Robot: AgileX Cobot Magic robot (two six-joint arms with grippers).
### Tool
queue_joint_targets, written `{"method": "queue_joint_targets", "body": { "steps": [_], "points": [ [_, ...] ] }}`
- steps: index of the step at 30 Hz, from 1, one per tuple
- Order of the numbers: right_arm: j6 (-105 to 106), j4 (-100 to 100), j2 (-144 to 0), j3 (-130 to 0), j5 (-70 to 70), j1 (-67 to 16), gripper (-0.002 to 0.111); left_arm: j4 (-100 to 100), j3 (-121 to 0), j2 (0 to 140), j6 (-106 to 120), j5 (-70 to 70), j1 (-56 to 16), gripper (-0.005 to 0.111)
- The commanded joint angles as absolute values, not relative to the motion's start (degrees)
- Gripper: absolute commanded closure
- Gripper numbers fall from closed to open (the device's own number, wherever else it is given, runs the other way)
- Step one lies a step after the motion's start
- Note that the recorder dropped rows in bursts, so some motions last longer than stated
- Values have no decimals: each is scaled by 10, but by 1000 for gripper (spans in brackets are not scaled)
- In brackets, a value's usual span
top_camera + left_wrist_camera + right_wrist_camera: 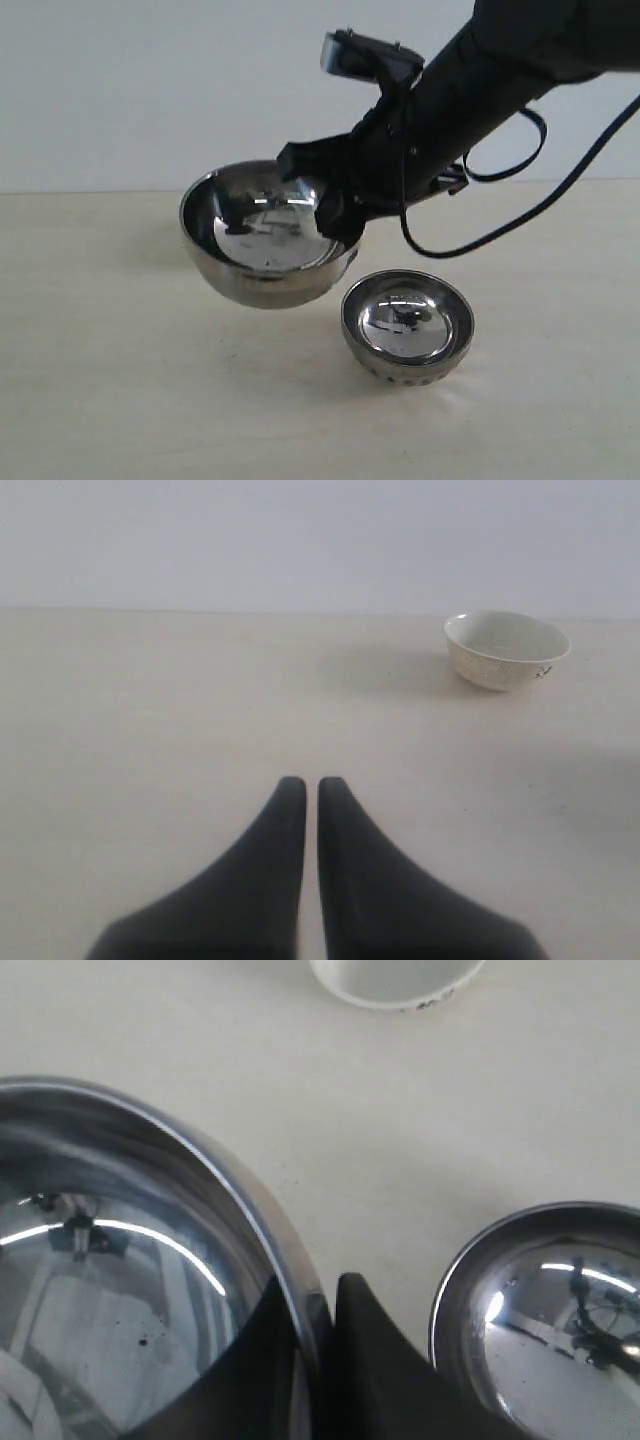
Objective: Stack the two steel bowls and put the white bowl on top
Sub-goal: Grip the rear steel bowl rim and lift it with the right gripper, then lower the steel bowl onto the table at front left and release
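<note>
- The pale table takes up the lower part of the exterior view, with a plain light wall behind it.
- The black right arm reaches in from the upper right, carrying its wrist camera and a looping black cable.
- The held steel bowl sits left of centre. It is tilted so its shiny inside faces the exterior camera, and it appears to be clear of the table.
- The right gripper is clamped on that bowl's right-hand rim. In the right wrist view the gripper has one finger inside and one outside the rim of the held steel bowl, pinching the thin wall.
- The second steel bowl stands upright on the table, just beside and below-right of the held one, and the two do not touch. It also shows in the right wrist view.
- The white bowl stands upright and alone on the table, well away from the left gripper. Its rim is just visible in the right wrist view.
- The left gripper hovers over bare table with its fingers drawn nearly together, holding nothing.
</note>
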State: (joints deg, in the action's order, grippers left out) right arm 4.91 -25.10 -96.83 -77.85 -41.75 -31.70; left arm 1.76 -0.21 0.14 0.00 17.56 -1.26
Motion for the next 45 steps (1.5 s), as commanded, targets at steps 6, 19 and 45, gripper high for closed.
{"method": "queue_joint_targets", "body": {
  "steps": [6,19,45],
  "points": [
    [52,-266,-1000,-697,-307,-388,108,21,0,0,-5,176,-11,103],
    [31,-273,-1116,-699,-243,-399,108,21,0,0,-5,176,-11,103],
    [35,-279,-1166,-699,-209,-383,108,21,0,0,-5,176,-11,103]
  ]
}}
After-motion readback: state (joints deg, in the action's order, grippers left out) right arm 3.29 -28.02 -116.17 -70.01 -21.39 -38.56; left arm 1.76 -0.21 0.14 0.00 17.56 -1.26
